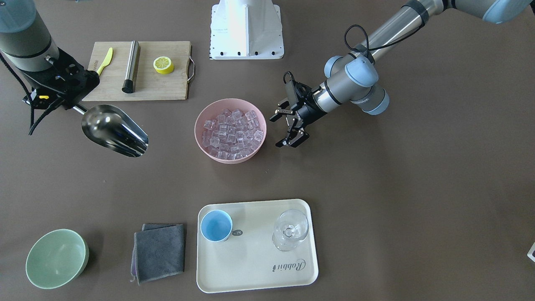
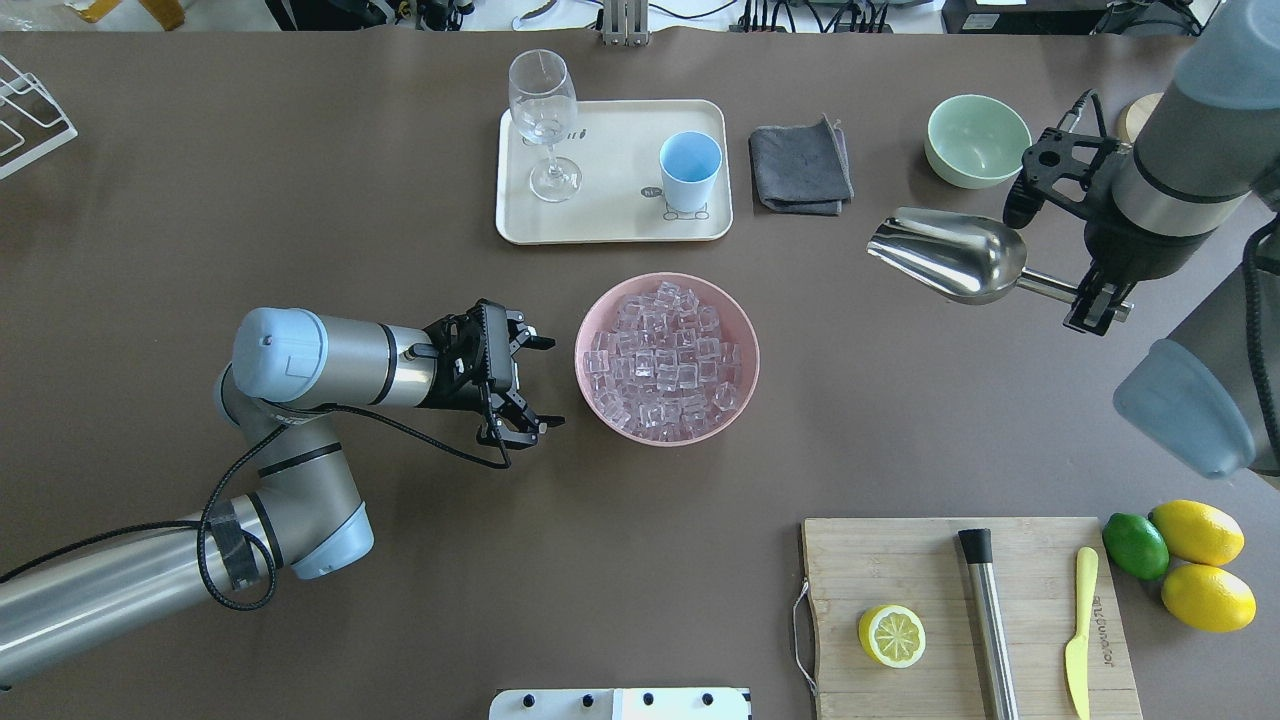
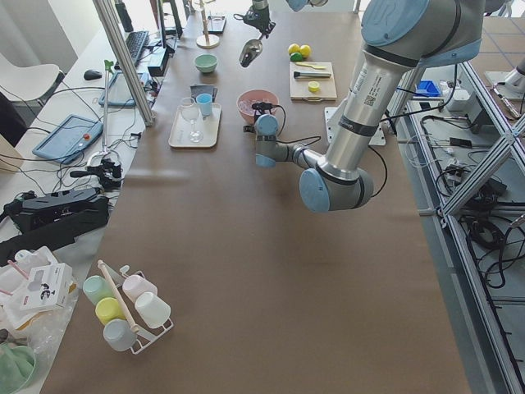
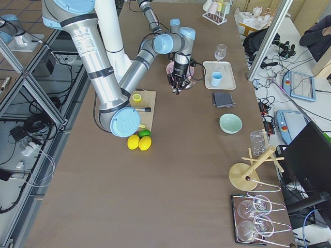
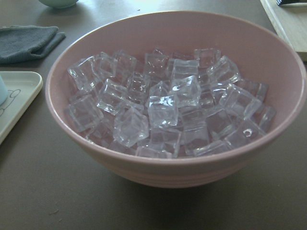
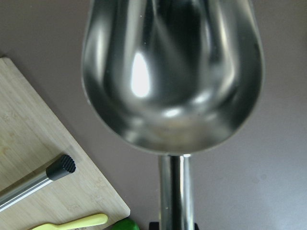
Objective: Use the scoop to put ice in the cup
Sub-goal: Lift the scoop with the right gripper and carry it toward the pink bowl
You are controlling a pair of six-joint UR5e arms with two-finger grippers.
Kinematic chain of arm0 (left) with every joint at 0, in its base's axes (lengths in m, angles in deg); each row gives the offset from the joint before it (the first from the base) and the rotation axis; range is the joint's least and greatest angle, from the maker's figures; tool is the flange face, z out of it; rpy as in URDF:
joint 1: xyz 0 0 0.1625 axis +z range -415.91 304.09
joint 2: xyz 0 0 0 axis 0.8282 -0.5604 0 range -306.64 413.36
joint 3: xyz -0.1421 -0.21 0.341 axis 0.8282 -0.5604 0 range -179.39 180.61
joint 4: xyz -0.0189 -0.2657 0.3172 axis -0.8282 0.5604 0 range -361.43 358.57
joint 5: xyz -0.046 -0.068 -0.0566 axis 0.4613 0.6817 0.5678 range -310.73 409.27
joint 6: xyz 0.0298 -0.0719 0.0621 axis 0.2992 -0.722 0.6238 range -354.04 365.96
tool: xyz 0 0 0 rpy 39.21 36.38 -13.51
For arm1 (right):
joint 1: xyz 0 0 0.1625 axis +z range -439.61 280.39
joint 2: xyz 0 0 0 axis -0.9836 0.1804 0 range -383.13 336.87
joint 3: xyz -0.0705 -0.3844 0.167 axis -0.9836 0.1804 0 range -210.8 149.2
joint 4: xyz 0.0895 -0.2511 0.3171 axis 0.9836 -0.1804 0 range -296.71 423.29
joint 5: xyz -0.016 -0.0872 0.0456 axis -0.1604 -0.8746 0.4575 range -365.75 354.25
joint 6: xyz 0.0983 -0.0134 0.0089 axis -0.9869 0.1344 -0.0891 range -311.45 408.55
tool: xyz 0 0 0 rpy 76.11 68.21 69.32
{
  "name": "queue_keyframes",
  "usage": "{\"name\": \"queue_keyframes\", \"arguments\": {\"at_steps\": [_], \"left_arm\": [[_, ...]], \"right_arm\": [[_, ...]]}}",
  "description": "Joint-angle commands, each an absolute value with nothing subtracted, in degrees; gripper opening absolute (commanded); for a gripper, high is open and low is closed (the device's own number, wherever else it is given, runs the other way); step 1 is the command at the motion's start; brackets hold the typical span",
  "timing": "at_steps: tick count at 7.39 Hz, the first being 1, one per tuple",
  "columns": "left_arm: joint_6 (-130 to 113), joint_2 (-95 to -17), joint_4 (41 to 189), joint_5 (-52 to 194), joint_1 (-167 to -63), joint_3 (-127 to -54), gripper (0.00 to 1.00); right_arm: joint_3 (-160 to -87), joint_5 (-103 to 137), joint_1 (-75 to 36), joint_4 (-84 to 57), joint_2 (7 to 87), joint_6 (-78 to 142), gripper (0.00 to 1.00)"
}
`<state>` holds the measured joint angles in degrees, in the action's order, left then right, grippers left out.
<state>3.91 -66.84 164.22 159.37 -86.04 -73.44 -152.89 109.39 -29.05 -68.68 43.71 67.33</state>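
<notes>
Many clear ice cubes [image 1: 233,133] fill a pink bowl [image 1: 229,159] at the table's middle; the ice fills the left wrist view [image 5: 163,110]. The small light-blue cup [image 1: 216,225] stands on a cream tray [image 1: 259,259], also seen from overhead [image 2: 690,165]. My right gripper [image 2: 1095,295] is shut on the handle of the steel scoop [image 2: 950,255], held above the table, well to the side of the bowl. The scoop's trough [image 6: 172,72] is empty. My left gripper [image 2: 550,382] is open and empty, just beside the bowl's rim [image 2: 757,358].
A stemmed glass [image 2: 545,120] stands on the tray beside the cup. A grey cloth [image 2: 800,168] and a pale green bowl [image 2: 977,140] lie near the scoop. A cutting board [image 2: 900,570] holds a lemon half [image 2: 891,635], a steel cylinder [image 2: 990,620] and a yellow knife [image 2: 1080,630].
</notes>
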Motion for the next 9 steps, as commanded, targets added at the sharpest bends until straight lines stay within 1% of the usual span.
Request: {"name": "queue_keyframes", "arguments": {"at_steps": [1,2,4,5,7,9], "left_arm": [[3.7,-67.4,163.8,159.5,-86.1,-73.2,0.99],[1.1,-67.9,163.7,160.8,-86.1,-72.9,0.99],[-3.3,-68.5,163.7,160.8,-86.1,-72.3,0.99],[-3.4,-68.6,163.7,161.1,-86.2,-72.3,0.99],[-3.2,-69.6,163.2,161.0,-86.6,-72.3,0.99],[-3.1,-69.9,163.0,162.8,-86.6,-72.5,0.99]], "right_arm": [[-154.9,108.7,-33.1,-82.0,36.4,69.7,0.0],[-154.9,108.7,-34.5,-84.8,34.7,69.7,0.0],[-153.9,110.9,-37.3,-96.7,27.6,68.8,0.0],[-152.5,113.9,-37.8,-98.8,26.7,66.7,0.0],[-145.8,115.4,-38.7,-101.9,22.0,66.5,0.0],[-144.2,118.5,-38.7,-101.9,20.5,61.6,0.0]]}}
